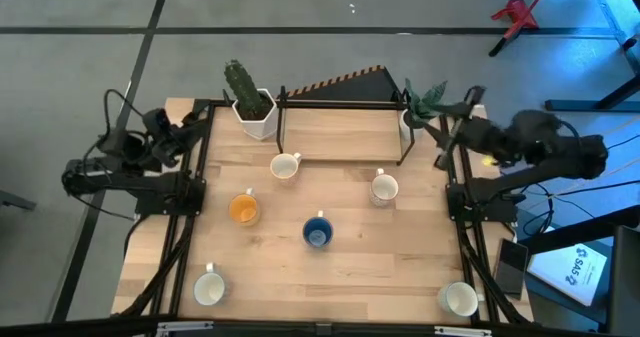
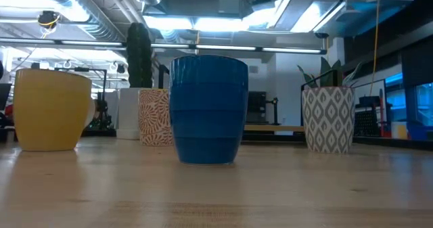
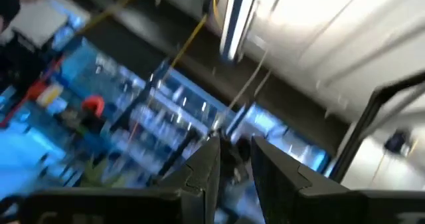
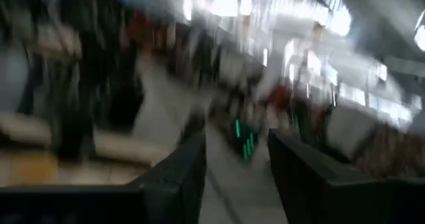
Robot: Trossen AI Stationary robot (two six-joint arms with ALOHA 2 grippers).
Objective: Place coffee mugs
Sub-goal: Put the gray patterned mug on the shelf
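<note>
Six mugs stand upright on their bases on the wooden table. In the high view I see a white mug (image 1: 285, 165), a second white one (image 1: 384, 188), an orange mug (image 1: 243, 208), a blue mug (image 1: 317, 232), and two white mugs near the front corners (image 1: 208, 288) (image 1: 459, 298). The low view shows the blue mug (image 2: 208, 109) close up, the orange mug (image 2: 51, 109) and two with patterned sides (image 2: 155, 116) (image 2: 328, 120). My left gripper (image 1: 192, 127) hovers over the far left corner and my right gripper (image 1: 443, 135) over the far right edge, both raised, open and empty.
A low wooden shelf on a dark frame (image 1: 345, 127) stands at the far middle of the table. A potted cactus (image 1: 250, 102) sits at its left end and a leafy plant (image 1: 420, 105) at its right. Dark rails run along both table sides.
</note>
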